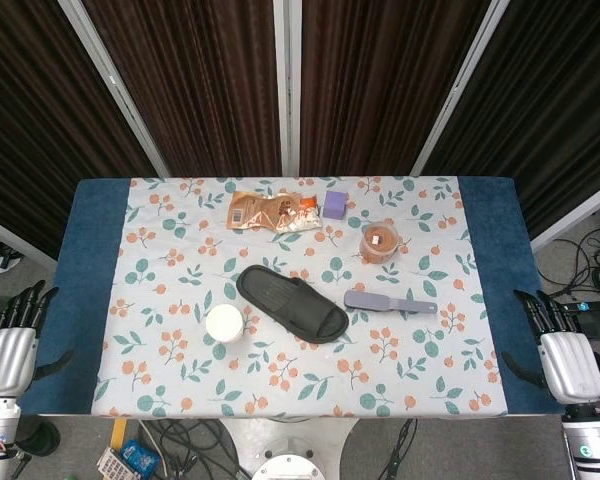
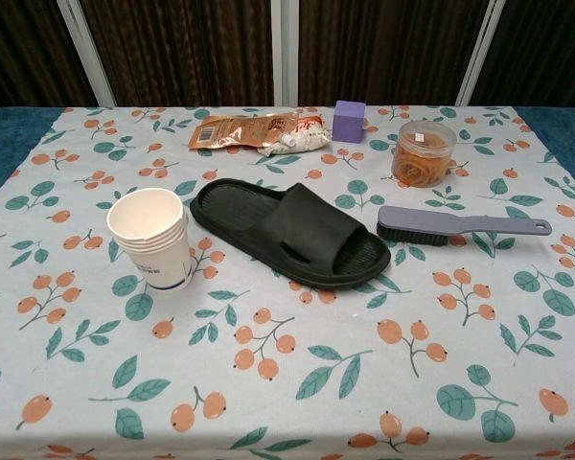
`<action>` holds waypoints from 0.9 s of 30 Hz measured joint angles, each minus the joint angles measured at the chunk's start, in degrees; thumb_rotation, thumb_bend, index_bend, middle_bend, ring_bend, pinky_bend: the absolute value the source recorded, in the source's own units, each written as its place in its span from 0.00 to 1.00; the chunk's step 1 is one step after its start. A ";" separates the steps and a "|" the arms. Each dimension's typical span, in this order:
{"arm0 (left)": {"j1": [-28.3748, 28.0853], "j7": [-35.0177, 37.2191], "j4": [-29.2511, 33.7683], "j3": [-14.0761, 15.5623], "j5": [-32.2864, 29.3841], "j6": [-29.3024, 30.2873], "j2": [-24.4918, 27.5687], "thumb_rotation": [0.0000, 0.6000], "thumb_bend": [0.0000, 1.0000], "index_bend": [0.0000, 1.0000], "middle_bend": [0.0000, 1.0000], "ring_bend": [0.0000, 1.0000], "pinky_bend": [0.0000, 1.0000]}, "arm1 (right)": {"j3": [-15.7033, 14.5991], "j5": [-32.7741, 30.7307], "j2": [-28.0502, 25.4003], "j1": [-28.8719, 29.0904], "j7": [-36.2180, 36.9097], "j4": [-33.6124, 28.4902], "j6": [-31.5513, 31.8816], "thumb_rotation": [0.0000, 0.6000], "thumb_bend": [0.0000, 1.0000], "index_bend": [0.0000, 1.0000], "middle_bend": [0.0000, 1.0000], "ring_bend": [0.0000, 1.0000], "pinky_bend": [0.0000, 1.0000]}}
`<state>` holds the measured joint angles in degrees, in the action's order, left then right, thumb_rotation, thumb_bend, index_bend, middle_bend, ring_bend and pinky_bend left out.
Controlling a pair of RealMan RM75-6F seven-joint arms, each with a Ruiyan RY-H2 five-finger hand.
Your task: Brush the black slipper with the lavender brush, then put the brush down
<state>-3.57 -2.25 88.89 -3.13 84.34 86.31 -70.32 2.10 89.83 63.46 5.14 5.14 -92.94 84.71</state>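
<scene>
The black slipper [image 1: 292, 303] [image 2: 289, 231] lies near the middle of the floral tablecloth, toe end pointing to the right and toward me. Just right of it lies the lavender brush [image 1: 390, 301] [image 2: 460, 226], bristles down, handle pointing right. My left hand [image 1: 10, 340] hangs off the table's left edge, fingers extended and apart, holding nothing. Beyond the right edge my right hand [image 1: 560, 350] hangs the same way, empty. Neither hand appears in the chest view.
A stack of white paper cups [image 1: 224, 323] [image 2: 154, 238] stands left of the slipper. At the back lie a snack packet [image 1: 270, 211] [image 2: 254, 130], a small purple block [image 1: 334, 205] [image 2: 348, 121] and a clear tub of rubber bands [image 1: 380, 241] [image 2: 423, 152].
</scene>
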 measured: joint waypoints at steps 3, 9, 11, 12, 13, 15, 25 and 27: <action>0.15 -0.05 -0.03 -0.06 -0.11 0.34 -0.02 1.00 0.21 0.15 0.11 0.05 0.11 | 0.01 -0.02 0.09 -0.01 -0.09 -0.13 0.05 1.00 0.15 0.00 0.11 0.03 0.10; 0.20 0.18 -0.46 0.16 -0.12 0.12 -0.18 1.00 0.21 0.15 0.11 0.05 0.11 | -0.26 0.15 0.21 -0.59 -0.04 -0.12 0.87 1.00 0.15 0.00 0.11 0.03 0.10; 0.23 0.49 -0.76 0.18 -0.05 0.20 -0.32 1.00 0.21 0.15 0.11 0.05 0.11 | -0.28 0.17 0.24 -0.60 -0.12 -0.13 0.85 1.00 0.14 0.00 0.11 0.03 0.10; 0.25 0.60 -0.87 0.19 -0.03 0.24 -0.37 1.00 0.21 0.15 0.11 0.05 0.11 | -0.22 0.09 0.23 -0.51 -0.27 -0.15 0.68 1.00 0.13 0.00 0.12 0.03 0.10; 0.30 0.76 -1.04 0.21 0.00 0.32 -0.45 1.00 0.21 0.15 0.11 0.05 0.11 | -0.15 -0.06 0.22 -0.37 -0.53 -0.20 0.40 1.00 0.10 0.00 0.12 0.03 0.10; 0.28 0.96 -1.24 0.23 0.09 0.34 -0.58 1.00 0.21 0.15 0.11 0.05 0.11 | 0.09 -0.53 0.20 0.22 -1.61 -0.38 -0.73 1.00 0.06 0.00 0.14 0.04 0.10; 0.45 1.71 -1.62 0.60 -0.12 -0.14 -0.84 1.00 0.21 0.15 0.11 0.05 0.11 | 2.98 -7.83 2.14 9.08 -8.66 -1.63 -17.06 1.00 0.00 0.07 0.19 0.06 0.10; 0.45 1.94 -1.76 0.65 -0.05 -0.17 -0.87 1.00 0.21 0.15 0.11 0.05 0.11 | 3.76 -11.05 3.70 11.91 -10.27 -0.78 -22.21 1.00 0.00 0.11 0.21 0.07 0.10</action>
<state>-3.12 -0.30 87.13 -2.48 84.30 86.15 -71.20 5.86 78.78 67.16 17.04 -5.12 -93.72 62.50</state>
